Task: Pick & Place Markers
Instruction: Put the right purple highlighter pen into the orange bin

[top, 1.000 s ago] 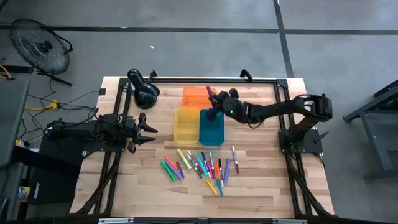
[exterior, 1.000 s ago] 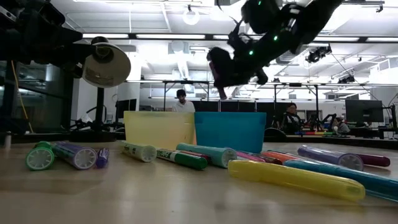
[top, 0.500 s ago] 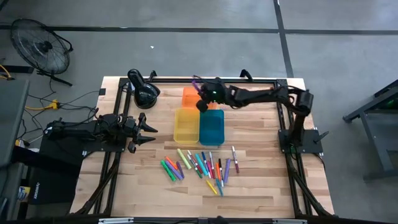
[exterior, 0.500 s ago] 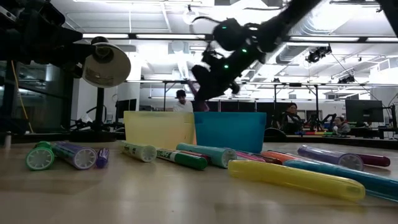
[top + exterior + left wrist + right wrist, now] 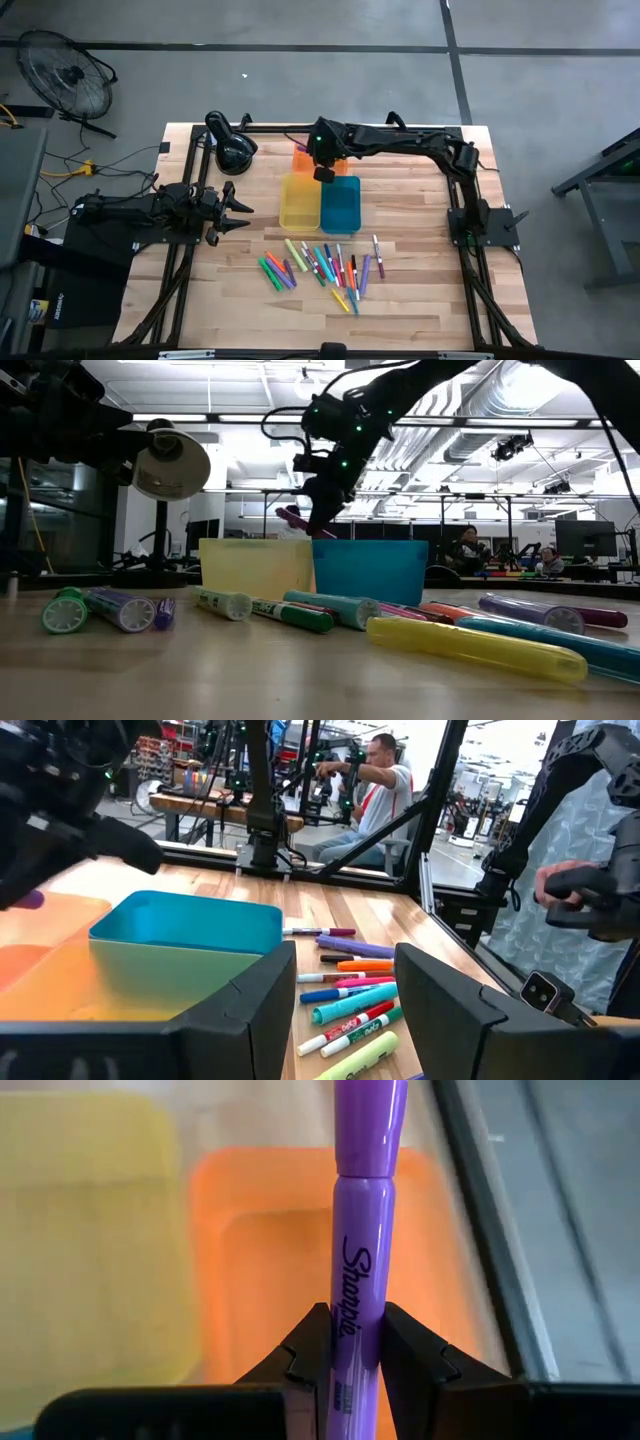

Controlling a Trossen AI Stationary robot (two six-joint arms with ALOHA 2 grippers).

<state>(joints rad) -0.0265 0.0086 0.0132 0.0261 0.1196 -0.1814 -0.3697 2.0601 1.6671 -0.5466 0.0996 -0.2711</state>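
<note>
A purple marker (image 5: 366,1230) is in my right gripper (image 5: 355,1328), which is shut on it above the orange tray (image 5: 304,156) at the far side of the table. In the low view the purple marker (image 5: 296,520) sticks out of the right gripper (image 5: 322,508), tilted, above the tray rims. The other markers (image 5: 320,267) lie loose in a pile on the wood, nearer than the trays. My left gripper (image 5: 240,208) waits open at the table's left, touching nothing. My right gripper pinches the purple marker's printed barrel (image 5: 352,1302) between its two fingers, below the cap end. The marker runs forward along the fingers and past their tips. It is lifted clear, tilted, over the orange tray.
The yellow tray (image 5: 299,200) and the blue tray (image 5: 340,203) stand side by side just nearer than the orange one. A black lamp (image 5: 232,148) stands at the far left. People sit in the room beyond the table. Bare wood lies along the near edge.
My right gripper has swung from above the blue tray toward the table's left and far edge, and now stands over the orange tray. It has stayed shut on the purple marker. The marker has tipped from pointing mostly down to slanting out sideways.
</note>
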